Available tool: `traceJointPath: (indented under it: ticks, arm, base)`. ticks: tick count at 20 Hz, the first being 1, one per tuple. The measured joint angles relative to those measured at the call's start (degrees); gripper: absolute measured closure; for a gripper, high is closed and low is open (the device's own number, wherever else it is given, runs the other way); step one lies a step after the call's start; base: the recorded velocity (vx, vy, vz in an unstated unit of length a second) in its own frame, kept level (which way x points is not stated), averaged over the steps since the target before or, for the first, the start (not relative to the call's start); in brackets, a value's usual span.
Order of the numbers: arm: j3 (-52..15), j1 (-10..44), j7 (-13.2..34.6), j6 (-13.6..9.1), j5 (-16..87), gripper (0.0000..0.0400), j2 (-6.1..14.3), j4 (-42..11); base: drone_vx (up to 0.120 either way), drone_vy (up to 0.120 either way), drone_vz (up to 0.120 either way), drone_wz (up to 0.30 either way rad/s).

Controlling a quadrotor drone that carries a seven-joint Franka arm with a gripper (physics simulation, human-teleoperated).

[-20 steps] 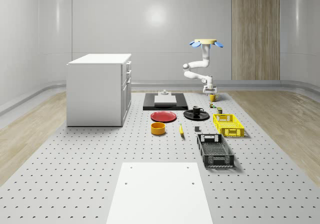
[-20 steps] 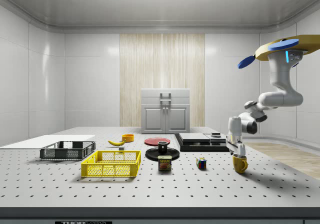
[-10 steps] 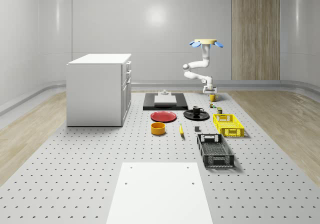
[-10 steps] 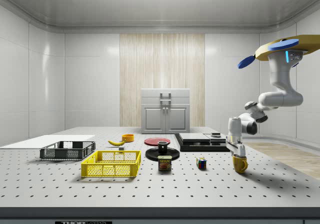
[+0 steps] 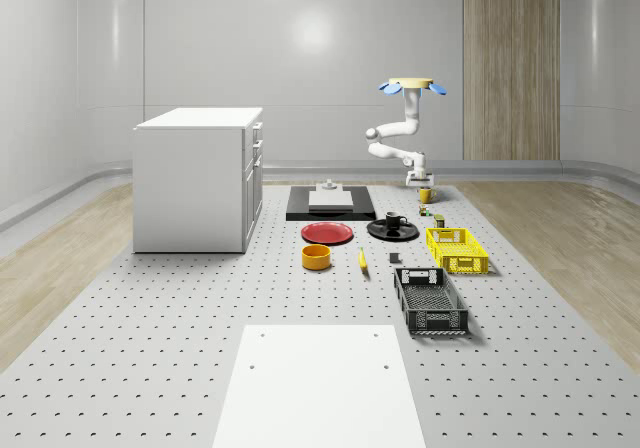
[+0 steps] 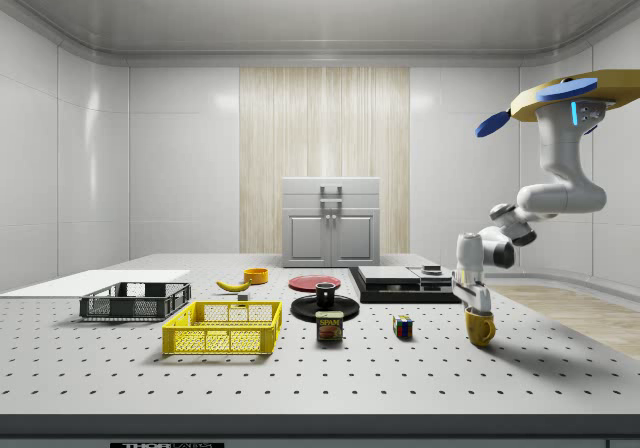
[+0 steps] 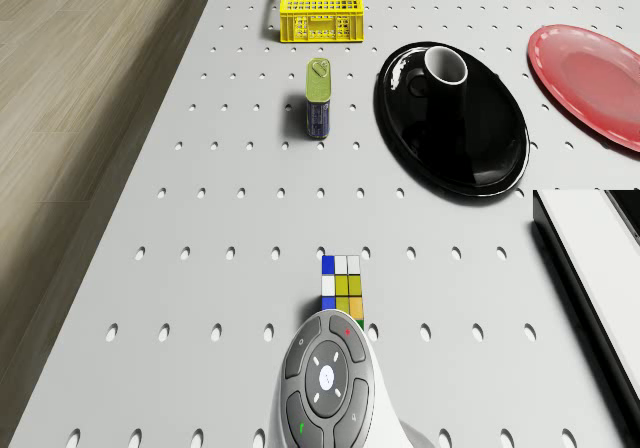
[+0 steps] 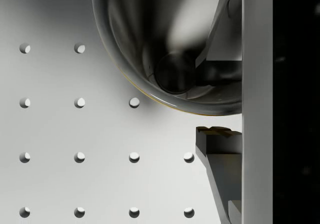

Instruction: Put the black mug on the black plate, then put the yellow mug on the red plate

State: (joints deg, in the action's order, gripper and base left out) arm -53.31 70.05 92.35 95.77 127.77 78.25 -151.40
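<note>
The yellow mug (image 6: 480, 328) stands upright on the table's far right part, behind the black plate (image 5: 408, 232) in the whole-scene view. My gripper (image 6: 478, 308) points straight down onto it and is closing on its wall. In the wrist view one finger is inside the mug (image 8: 150, 44) and the other finger (image 8: 220, 144) is outside, with the gripper (image 8: 217, 106) at the rim. The black mug (image 7: 445, 65) sits on the black plate (image 7: 470, 138). The red plate (image 7: 590, 78) lies bare beside it. The drone (image 5: 411, 85) hovers high above the table's far end.
A can (image 7: 318, 96) and a colour cube (image 7: 342, 290) stand near the mug. A yellow crate (image 5: 457, 250) and a black crate (image 5: 430, 301) lie along the whole-scene view's right. An orange bowl (image 5: 316, 257), a banana (image 5: 362, 260), a black slab (image 5: 331, 203) and a white cabinet (image 5: 198, 178) lie further left.
The gripper's jaws have closed in on the yellow mug's wall. The drone, the arm and the mug have stayed where they were.
</note>
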Motion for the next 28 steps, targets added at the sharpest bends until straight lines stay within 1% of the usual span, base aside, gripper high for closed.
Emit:
traceJointPath:
  ticks: [3, 6, 10, 12, 20, 28]
  arm:
    - [-1.5, -0.6, 0.0, -1.1, -1.3, 0.0287, 0.2, -1.2]
    - [-3.1, -1.1, 0.1, -2.3, -2.8, 0.0289, 0.3, -2.5]
    - [-4.4, -1.4, 0.1, -3.2, -4.0, 0.029, 0.4, -3.4]
    - [-4.8, -1.5, 0.1, -3.5, -4.4, 0.029, 0.4, -3.7]
    - [-5.4, -1.7, 0.2, -3.9, -4.9, 0.029, 0.5, -4.0]
    - [-5.5, -1.7, 0.2, -3.9, -5.0, 0.029, 0.5, -4.1]
  base:
    - [0.0, 0.0, 0.0, 0.0]
    - [0.0, 0.0, 0.12, 0.0]
    - [0.0, 0.0, 0.12, 0.0]
    - [0.12, 0.0, 0.12, 0.0]
    - [0.12, -0.12, 0.12, 0.0]
    - [0.12, -0.12, 0.005, 0.0]
